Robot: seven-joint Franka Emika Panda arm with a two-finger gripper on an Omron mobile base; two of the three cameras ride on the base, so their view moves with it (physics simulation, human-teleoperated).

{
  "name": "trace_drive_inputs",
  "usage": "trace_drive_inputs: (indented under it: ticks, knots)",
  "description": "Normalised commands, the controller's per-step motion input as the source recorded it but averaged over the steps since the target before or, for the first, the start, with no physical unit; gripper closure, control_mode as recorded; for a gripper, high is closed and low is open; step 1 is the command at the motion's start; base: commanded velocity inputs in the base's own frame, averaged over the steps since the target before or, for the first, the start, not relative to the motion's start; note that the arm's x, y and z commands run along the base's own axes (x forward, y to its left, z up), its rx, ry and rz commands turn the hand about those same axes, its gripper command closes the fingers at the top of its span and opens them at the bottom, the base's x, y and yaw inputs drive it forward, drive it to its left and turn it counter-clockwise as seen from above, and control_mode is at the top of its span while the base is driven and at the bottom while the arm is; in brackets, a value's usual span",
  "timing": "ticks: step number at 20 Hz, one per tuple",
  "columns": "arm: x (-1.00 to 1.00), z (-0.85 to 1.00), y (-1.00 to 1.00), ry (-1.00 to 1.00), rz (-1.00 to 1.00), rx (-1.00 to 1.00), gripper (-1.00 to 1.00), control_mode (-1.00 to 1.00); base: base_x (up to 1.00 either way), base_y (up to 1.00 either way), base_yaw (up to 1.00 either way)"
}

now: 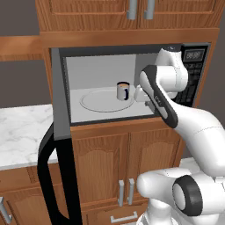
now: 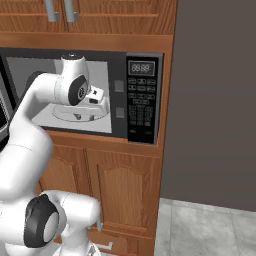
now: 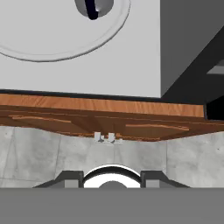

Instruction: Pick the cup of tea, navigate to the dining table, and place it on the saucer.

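Observation:
The cup of tea (image 1: 123,91) stands upright on the glass turntable (image 1: 105,100) inside the open microwave, its dark handle turned toward the front right. In the hand view the cup of tea (image 3: 94,6) sits at the top edge, on the turntable (image 3: 65,39). My gripper (image 1: 143,97) hangs at the right of the microwave's opening, to the right of the cup and apart from it, pointing down. Its fingertips (image 3: 72,179) stand wide apart, open, with nothing between them. The dining table and the saucer are out of view.
The microwave door (image 1: 59,145) is swung open to the left, with its dark handle low. The control panel (image 2: 141,97) is at the right of the cavity. A marble counter (image 1: 22,127) lies to the left, wooden cabinets (image 1: 114,158) below, and grey floor (image 2: 210,230) at the right.

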Motion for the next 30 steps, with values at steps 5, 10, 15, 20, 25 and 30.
trace_drive_inputs:
  ticks: [5,10,15,20,25,30]
  knots:
    - [-0.15,0.0,0.0,-0.01,0.0,0.0,-1.0,-1.0,0.0,0.0,0.0]
    - [-0.39,0.0,0.21,-0.17,0.0,0.0,-1.0,-1.0,0.0,0.0,0.0]
    - [-0.04,0.0,0.58,-0.19,-0.02,0.0,-1.0,-1.0,0.0,0.0,0.0]
    - [0.36,0.0,0.44,-0.05,-0.06,0.0,-1.0,-1.0,0.0,0.0,0.0]
    - [0.55,-0.01,0.01,-0.01,-0.03,0.01,-1.0,-1.0,0.0,0.0,0.0]
    - [0.49,-0.07,-0.01,-0.06,0.0,0.0,-1.0,-1.0,0.0,0.0,0.0]
